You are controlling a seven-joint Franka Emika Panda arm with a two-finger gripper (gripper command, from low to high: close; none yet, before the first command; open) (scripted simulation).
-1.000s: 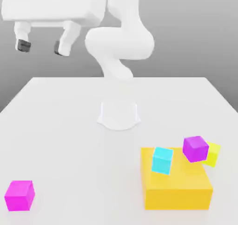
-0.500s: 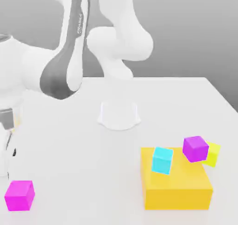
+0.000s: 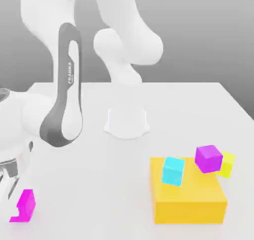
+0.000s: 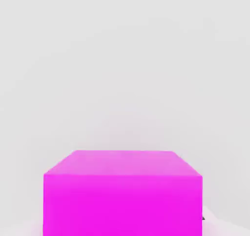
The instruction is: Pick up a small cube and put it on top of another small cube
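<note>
Change: within a second the arm has swung down from high above the table (image 3: pixel 74 159) to its near corner on the exterior view's left, and the gripper (image 3: pixel 9 197) has gone from wide open to closed.
Fingers: clamped on the small cube (image 3: pixel 26 204), judging by the hand view, where the pink block (image 4: pixel 122 193) sits right under the camera.
Small cube: at that near corner, not yet lifted.
Meaning: grasp looks made; lifting and carrying remain.
Another small cube: the violet one (image 3: pixel 208 158) perches at the far edge of the orange block (image 3: pixel 188 202), toward the opposite side of the table.
Obstacles: cyan cube (image 3: pixel 173 170) on the block and yellow cube (image 3: pixel 227 164) just beside the target crowd the approach.
</note>
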